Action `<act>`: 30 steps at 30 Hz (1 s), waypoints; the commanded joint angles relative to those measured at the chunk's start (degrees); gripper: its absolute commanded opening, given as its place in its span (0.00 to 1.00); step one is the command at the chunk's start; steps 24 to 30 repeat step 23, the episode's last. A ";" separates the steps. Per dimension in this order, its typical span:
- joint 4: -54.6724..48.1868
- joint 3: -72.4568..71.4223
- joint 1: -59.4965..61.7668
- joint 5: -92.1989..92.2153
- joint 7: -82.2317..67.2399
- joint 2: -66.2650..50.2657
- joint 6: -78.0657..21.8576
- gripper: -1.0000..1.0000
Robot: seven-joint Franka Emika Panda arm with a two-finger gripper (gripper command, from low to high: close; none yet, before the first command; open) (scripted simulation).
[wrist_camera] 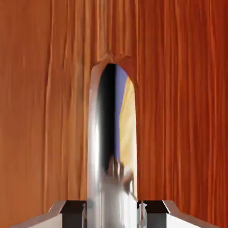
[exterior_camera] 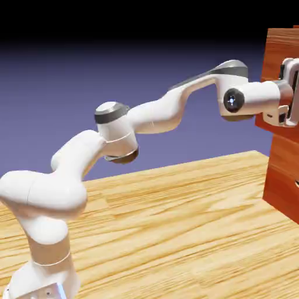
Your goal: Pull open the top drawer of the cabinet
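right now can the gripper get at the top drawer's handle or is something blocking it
Probably yes. In the hand view the gripper is shut on the shiny metal handle, with the top drawer front filling the frame. In the exterior view the hand sits right at the cabinet, and nothing lies between.

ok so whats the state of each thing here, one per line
end effector: shut on the handle
handle: shiny metal bar, clamped between the fingertips
top drawer: front panel fills the hand view; how far out it sits can't be judged
cabinet: upright on the table
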State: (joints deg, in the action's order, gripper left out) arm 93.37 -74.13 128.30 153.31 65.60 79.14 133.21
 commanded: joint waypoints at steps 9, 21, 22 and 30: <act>18.72 3.89 -11.46 -1.35 -3.63 0.02 -7.47 0.00; 39.42 11.05 -24.64 -5.68 -6.38 1.51 -15.56 1.00; 41.49 12.08 -26.00 -6.45 -6.56 1.85 -16.34 1.00; 43.57 13.12 -27.37 -7.22 -6.74 2.18 -17.11 1.00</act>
